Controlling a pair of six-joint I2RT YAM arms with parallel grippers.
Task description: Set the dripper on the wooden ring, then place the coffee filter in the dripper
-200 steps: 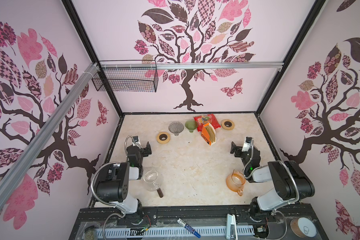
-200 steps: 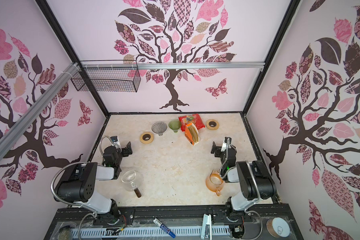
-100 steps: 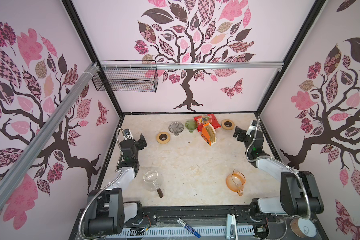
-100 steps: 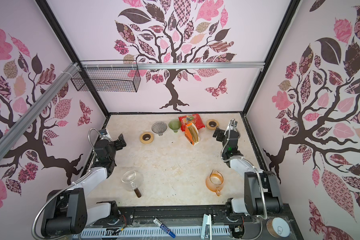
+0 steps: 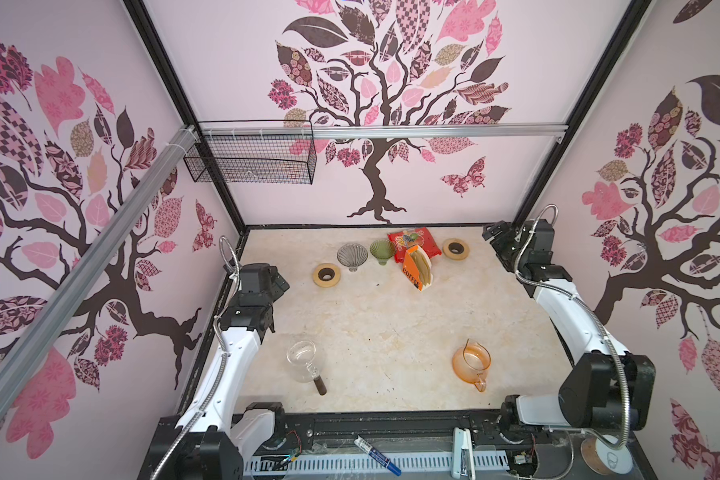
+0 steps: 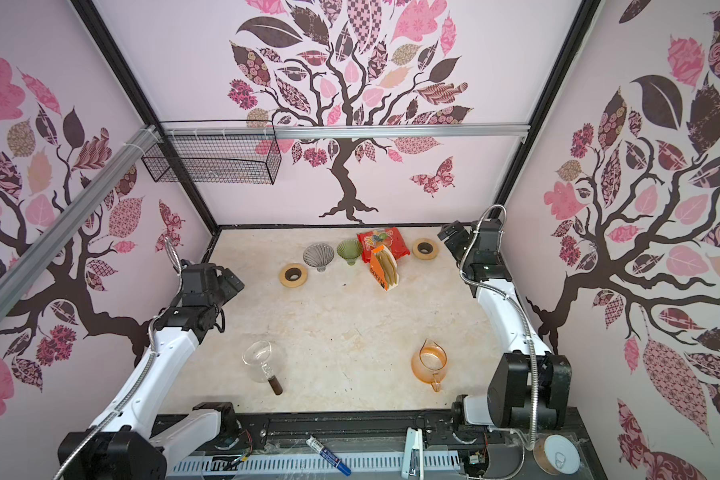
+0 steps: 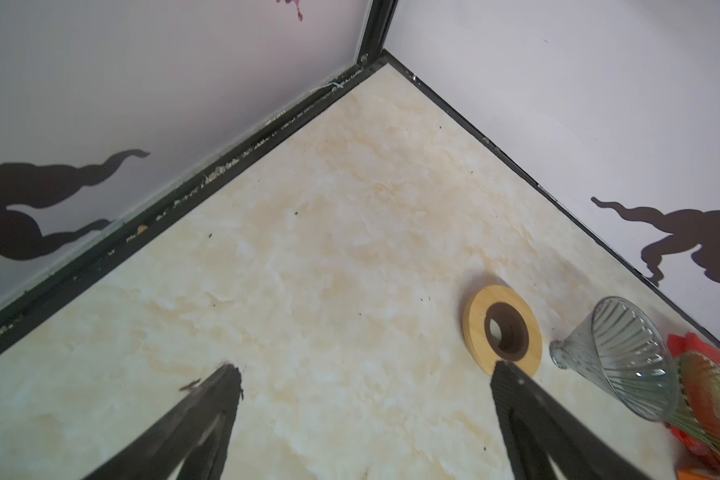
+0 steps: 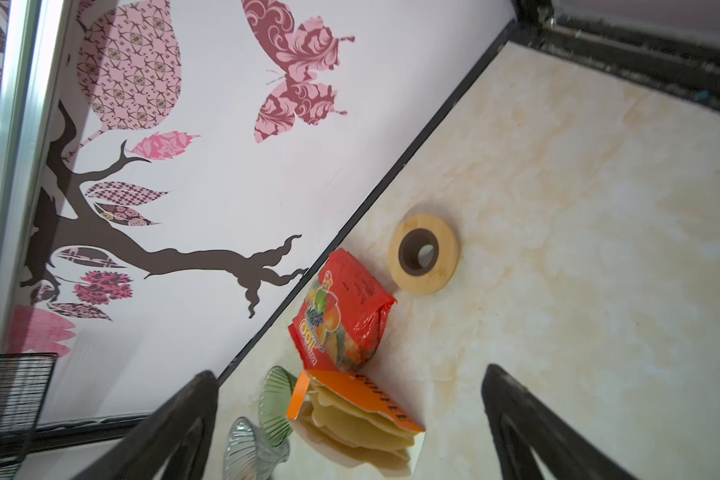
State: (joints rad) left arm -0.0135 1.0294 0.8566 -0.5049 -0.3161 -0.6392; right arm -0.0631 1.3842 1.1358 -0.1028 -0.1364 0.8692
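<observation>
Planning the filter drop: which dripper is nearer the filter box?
The green dripper, beside the red packet; the clear grey dripper sits farther left.

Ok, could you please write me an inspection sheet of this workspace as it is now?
Surface: marble-look table, a few dark specks, no spill seen.
Job's things: coffee filters stand in an orange box; grey dripper and green dripper stand beside it, no filter in either.
Clutter: red snack bag, left wooden ring, right wooden ring, clear server, orange server.
Grippers: left gripper and right gripper open, holding nothing.
Cables: a metal hose runs along each arm, touching none of the things.
Surroundings: wire basket on the back rail; marker and can on the front frame.
</observation>
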